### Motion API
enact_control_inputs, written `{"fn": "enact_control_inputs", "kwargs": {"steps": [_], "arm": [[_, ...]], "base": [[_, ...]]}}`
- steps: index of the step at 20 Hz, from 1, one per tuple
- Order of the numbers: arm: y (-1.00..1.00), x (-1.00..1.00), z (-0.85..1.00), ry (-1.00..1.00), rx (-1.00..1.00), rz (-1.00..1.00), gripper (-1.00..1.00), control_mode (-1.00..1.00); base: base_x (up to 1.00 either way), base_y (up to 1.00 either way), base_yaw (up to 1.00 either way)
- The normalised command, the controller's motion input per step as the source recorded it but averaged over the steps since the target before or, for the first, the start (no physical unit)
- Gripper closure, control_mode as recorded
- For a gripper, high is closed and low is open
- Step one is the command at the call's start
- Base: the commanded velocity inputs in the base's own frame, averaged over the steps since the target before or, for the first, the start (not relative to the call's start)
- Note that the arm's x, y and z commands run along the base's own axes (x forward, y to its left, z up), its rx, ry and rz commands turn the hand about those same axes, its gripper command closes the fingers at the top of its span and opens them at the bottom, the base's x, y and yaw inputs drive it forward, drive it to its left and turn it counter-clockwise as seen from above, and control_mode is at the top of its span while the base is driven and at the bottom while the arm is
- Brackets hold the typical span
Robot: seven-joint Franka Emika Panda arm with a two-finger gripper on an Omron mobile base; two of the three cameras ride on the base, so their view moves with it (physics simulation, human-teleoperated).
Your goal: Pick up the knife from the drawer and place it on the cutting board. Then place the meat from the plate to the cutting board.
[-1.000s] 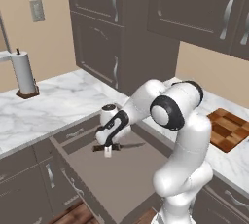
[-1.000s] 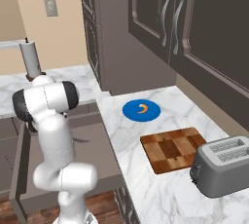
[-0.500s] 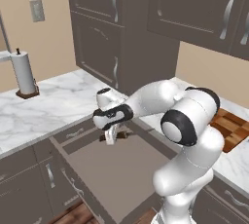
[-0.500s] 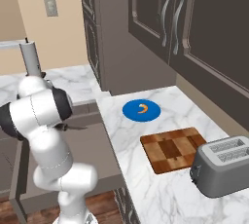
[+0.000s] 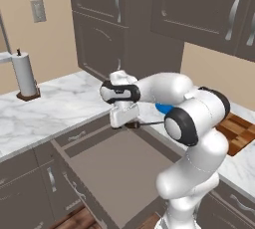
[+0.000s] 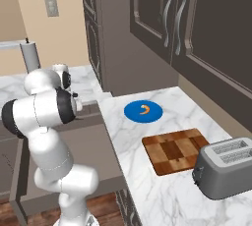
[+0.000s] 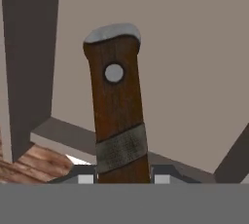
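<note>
Knife (image 7: 118,116) fills the centre of the hand view, its brown handle upright between the two finger tips (image 7: 85,178) at the bottom edge, a pale rivet near the top and a grey band lower down; the gripper (image 7: 121,179) is clenched on that handle. Behind it lies the flat grey-brown floor of the drawer (image 7: 194,62), with a strip of wooden floor at lower left.

From the left base camera, the gripper (image 5: 130,123) sits mid-frame, above the far edge of the open drawer (image 5: 114,168), and a thin dark line running right from it looks like the blade, though it is too slim to be sure.

Farther back in the right base view, the blue plate (image 6: 143,111) lies at centre on the marble counter (image 6: 162,190), the orange meat (image 6: 144,109) on it. Just below and right of it rests the cutting board (image 6: 176,150), bare, with a grey toaster (image 6: 224,167) touching its lower right corner. A paper towel roll (image 5: 24,73) stands at upper left in the left base view.
</note>
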Motion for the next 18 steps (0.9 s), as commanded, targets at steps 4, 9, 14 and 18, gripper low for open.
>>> {"fn": "enact_control_inputs", "kwargs": {"steps": [4, 9, 14, 18], "arm": [[-0.43, 0.0, 0.05, 0.08, -0.05, -0.38, 1.0, -1.0], [-0.22, 0.0, 0.2, 0.08, -0.1, -0.24, 1.0, -1.0], [-0.29, -0.07, 0.26, 0.0, -0.13, -0.2, 1.0, -1.0], [-0.44, 0.0, 0.11, 0.0, -0.05, -0.19, 1.0, -1.0]], "base": [[0.0, 0.0, 0.0], [0.0, 0.0, 0.0], [0.0, 0.0, 0.0], [0.0, 0.0, 0.0]]}}
